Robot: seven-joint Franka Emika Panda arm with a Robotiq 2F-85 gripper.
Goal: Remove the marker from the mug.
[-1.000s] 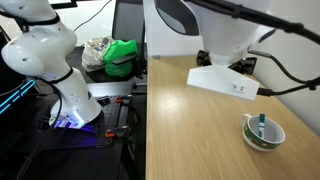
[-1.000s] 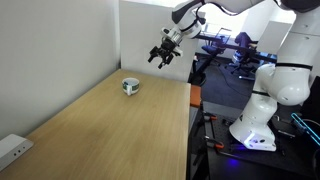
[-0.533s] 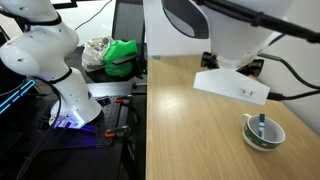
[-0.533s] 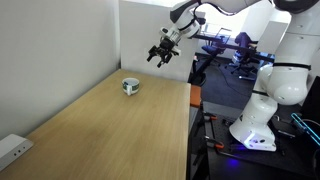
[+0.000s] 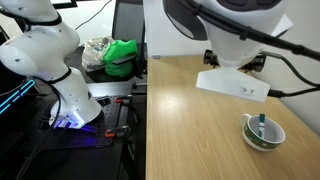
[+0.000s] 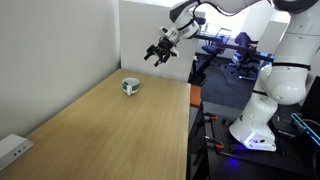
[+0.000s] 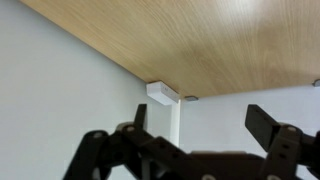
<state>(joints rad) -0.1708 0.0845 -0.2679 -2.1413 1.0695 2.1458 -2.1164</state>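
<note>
Gripper fingers spread wide and empty, hanging well above the mug and off to its side; marker sits inside the mug.

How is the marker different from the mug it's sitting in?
The mug is wide, low and round; the marker is a thin stick. The mug is white inside and dark outside; the marker shows blue. The mug sits on the table; the marker leans inside the mug. Both are small, and the open gripper up in the air touches neither.
</note>
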